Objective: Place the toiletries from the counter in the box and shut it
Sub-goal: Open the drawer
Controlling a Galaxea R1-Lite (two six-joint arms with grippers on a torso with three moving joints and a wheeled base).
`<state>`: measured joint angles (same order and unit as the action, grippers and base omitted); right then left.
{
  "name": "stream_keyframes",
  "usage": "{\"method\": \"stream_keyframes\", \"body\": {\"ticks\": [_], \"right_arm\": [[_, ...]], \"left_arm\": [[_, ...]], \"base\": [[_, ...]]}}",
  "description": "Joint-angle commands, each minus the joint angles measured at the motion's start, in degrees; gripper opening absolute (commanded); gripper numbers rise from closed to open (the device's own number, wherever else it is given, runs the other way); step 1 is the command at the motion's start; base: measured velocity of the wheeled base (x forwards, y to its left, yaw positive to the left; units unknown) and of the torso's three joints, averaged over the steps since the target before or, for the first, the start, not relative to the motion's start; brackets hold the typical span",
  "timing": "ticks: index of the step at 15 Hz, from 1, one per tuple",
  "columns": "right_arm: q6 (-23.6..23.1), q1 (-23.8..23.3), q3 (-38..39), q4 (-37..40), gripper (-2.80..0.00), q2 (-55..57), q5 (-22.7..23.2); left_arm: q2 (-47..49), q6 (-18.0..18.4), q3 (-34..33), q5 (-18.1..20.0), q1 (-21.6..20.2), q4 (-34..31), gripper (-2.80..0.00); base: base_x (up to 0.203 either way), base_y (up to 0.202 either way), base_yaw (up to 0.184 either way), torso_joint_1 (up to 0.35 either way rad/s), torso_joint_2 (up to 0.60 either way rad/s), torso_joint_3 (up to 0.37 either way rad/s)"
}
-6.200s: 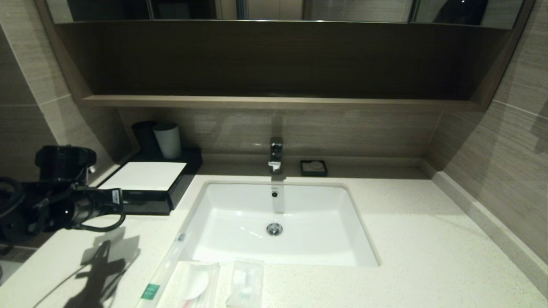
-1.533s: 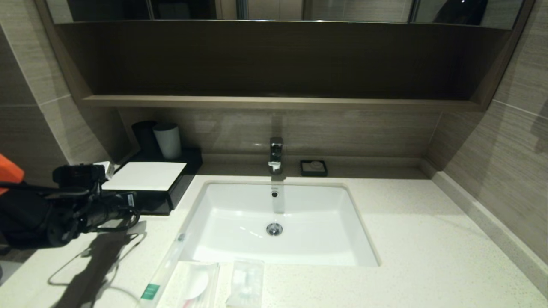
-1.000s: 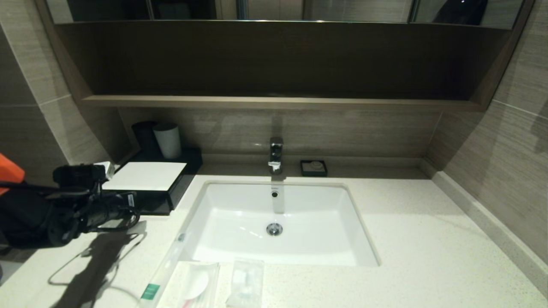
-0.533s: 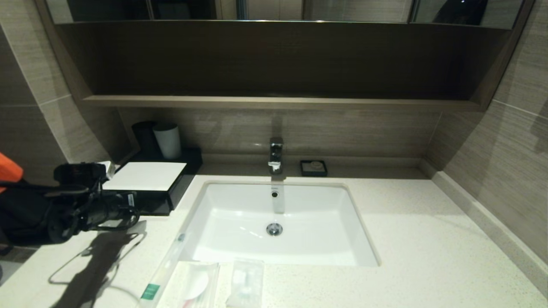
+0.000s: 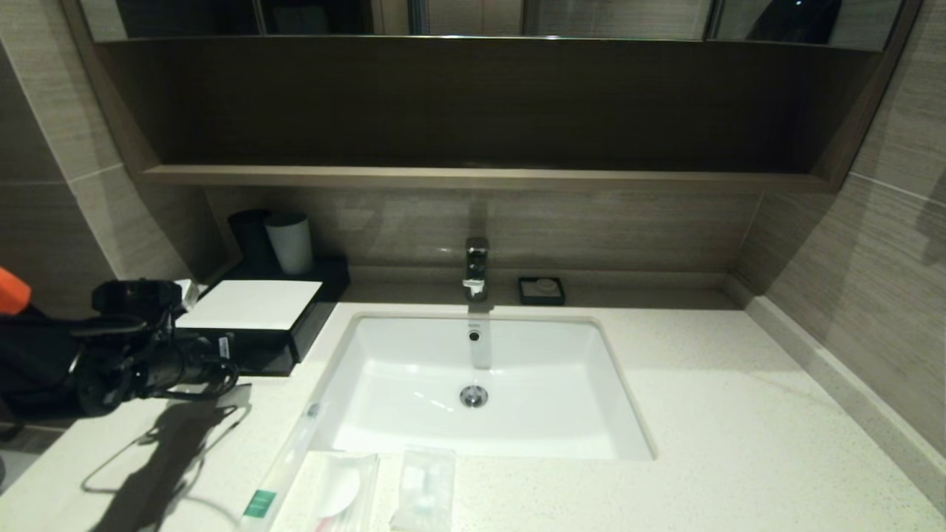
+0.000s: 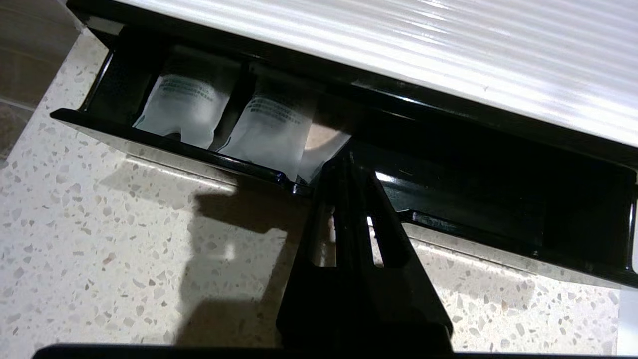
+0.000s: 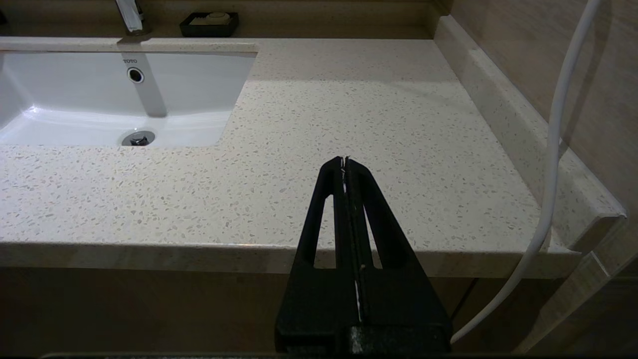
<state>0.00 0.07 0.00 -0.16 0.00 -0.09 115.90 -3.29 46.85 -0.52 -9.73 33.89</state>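
Speckled off-white stone counter (image 5: 709,414) with white sink basin (image 5: 414,362), brown tiled walls, left gripper (image 6: 344,164) jaws pressed together at black box (image 5: 310,310) drawer, right gripper (image 7: 345,160) jaws pressed together off the counter edge.

At the counter's (image 5: 702,414) front edge, the long thin packet (image 5: 260,499) and two small flat packets (image 5: 336,489) run off the head view's bottom edge. The white sachets (image 6: 184,107) in the drawer (image 6: 164,142) lie half hidden under the box's (image 5: 295,343) top panel; their print is too small to read.

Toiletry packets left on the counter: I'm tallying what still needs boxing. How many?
3, all at the counter's front edge: long green-labelled packet, flat packet, small packet. Partly cropped; more may hide.
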Motion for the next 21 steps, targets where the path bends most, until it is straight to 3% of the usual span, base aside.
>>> {"method": "stream_keyframes", "body": {"ticks": [1,21], "right_arm": [[0.0,0.0,0.1,0.0,-2.8,-0.1,0.0],[-0.1,0.0,0.1,0.0,-2.8,0.0,0.0]], "left_arm": [[-0.8,-0.1,-0.1,0.0,0.0,-0.6,-2.8],[-7.6,1.5,0.0,0.0,0.0,-12.2,-2.8]], "base": [[0.0,0.0,0.0,0.0,0.0,0.0],[0.0,0.0,0.0,0.0,0.0,0.0]]}}
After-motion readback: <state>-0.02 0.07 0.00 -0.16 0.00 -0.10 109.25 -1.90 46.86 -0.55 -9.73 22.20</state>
